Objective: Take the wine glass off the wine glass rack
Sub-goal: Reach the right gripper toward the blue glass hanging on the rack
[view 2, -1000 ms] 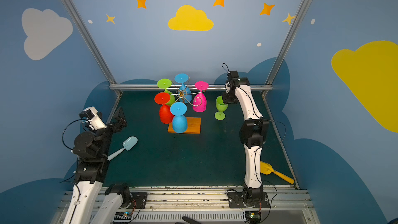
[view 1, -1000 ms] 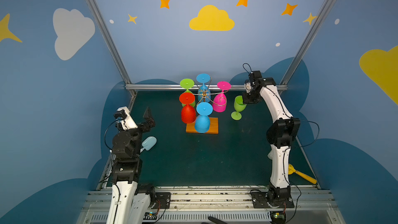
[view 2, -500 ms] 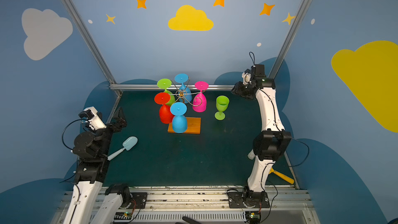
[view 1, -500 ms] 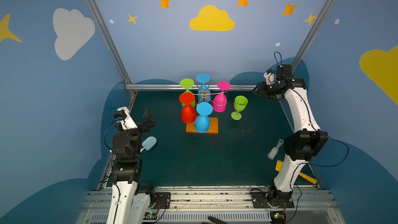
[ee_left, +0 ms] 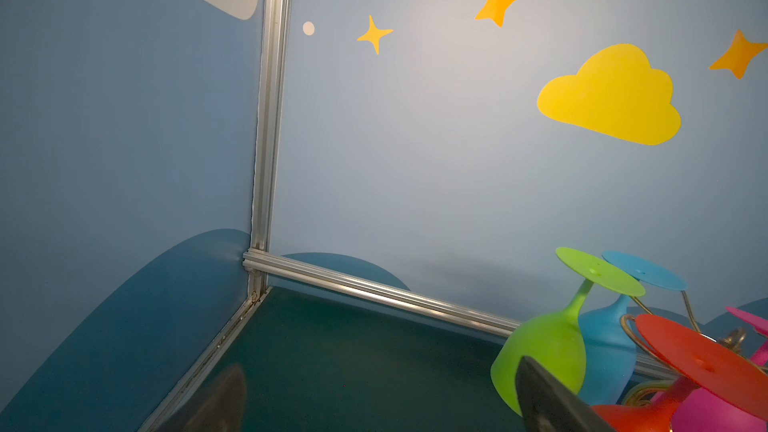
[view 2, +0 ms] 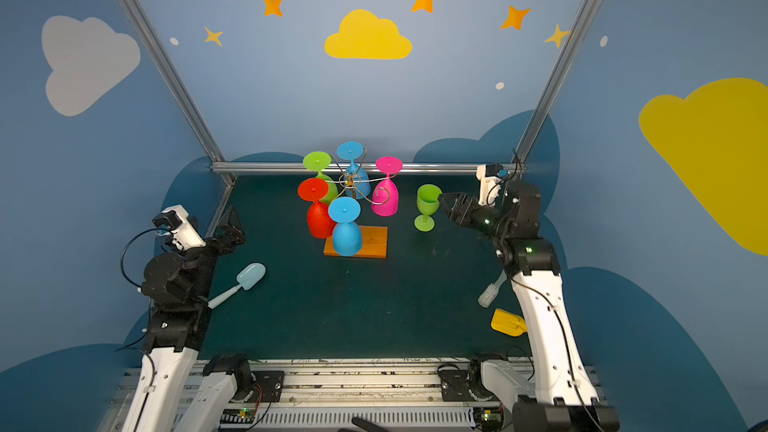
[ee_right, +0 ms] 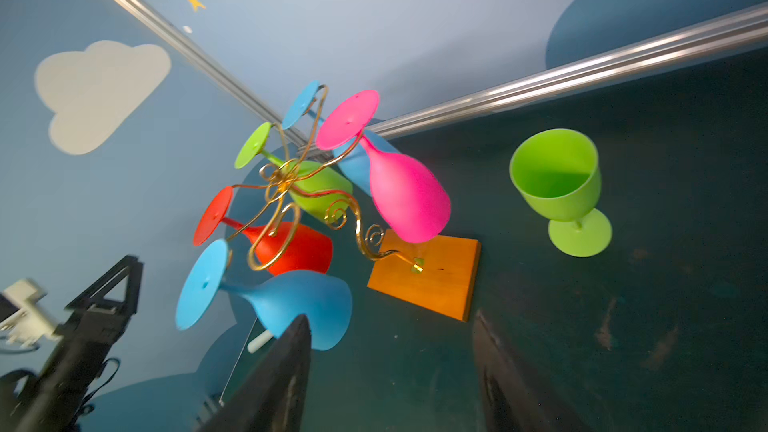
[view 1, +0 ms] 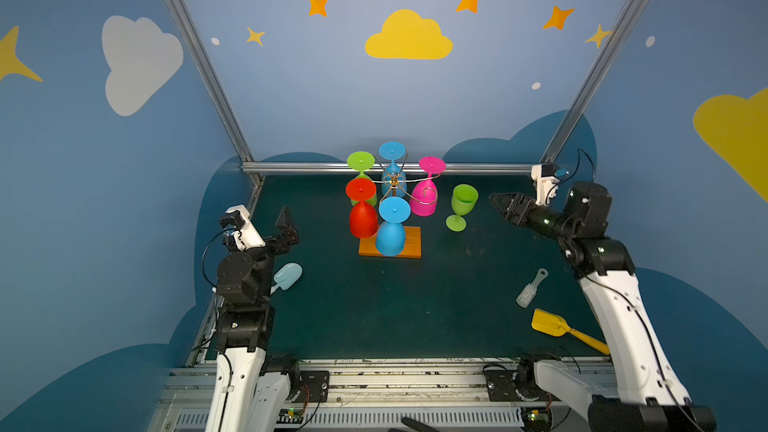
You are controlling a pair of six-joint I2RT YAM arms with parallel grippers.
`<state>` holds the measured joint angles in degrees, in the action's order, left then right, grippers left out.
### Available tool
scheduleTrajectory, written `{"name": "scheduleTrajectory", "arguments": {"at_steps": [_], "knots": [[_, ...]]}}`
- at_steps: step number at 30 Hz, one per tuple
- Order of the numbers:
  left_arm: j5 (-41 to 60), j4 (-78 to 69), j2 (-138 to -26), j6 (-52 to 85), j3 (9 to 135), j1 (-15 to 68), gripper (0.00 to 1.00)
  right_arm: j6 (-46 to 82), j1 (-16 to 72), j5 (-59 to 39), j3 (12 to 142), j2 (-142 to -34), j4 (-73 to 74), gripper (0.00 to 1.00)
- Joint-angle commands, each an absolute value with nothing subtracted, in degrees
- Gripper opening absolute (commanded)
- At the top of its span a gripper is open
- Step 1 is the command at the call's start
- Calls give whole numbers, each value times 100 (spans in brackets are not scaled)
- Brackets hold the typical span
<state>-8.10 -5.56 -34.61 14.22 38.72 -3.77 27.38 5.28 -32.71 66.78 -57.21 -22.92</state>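
R fingers (ee_right: pixel 286 376) spread apart, nothing btwn them: released, hovering above the bench (view 1: pixel 415 305), tips aimed at the wine glass rack (view 1: pixel 394 179) from its right. Between them and the rack, the green wine glass (view 1: pixel 463 201) stands upright on its foot, off the rack, just right of it, touching neither. L fingers (view 1: pixel 285 218) gape wide, empty, well left of the rack. On the rack, five hang bowl-down: red glass (view 1: pixel 363 220), front blue glass (view 1: pixel 390 236), pink glass (view 1: pixel 424 201), rear blue glass (view 1: pixel 392 150), hanging green glass (view 1: pixel 360 160). Pale-blue scoop (view 1: pixel 286 276) lies front-left of the rack. Brush (view 1: pixel 530 288) and yellow scoop (view 1: pixel 548 323) lie front-right.
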Motion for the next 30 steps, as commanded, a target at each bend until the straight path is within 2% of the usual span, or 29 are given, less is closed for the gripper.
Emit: {"name": "scheduleTrajectory", "arguments": {"at_steps": [1,13,30], "knots": [[-772,-579,-3430,1467,3815,-417,99,3140,827,-3553,6138,-5326,-1769,62],[-798,-563,-3498,1476,3813,-413,99,4324,2147,-3369,5007,-4527,-567,61],[-773,-563,-3496,1529,3814,-426,99,4676,3758,-2237,5707,-5850,-74,58]]}}
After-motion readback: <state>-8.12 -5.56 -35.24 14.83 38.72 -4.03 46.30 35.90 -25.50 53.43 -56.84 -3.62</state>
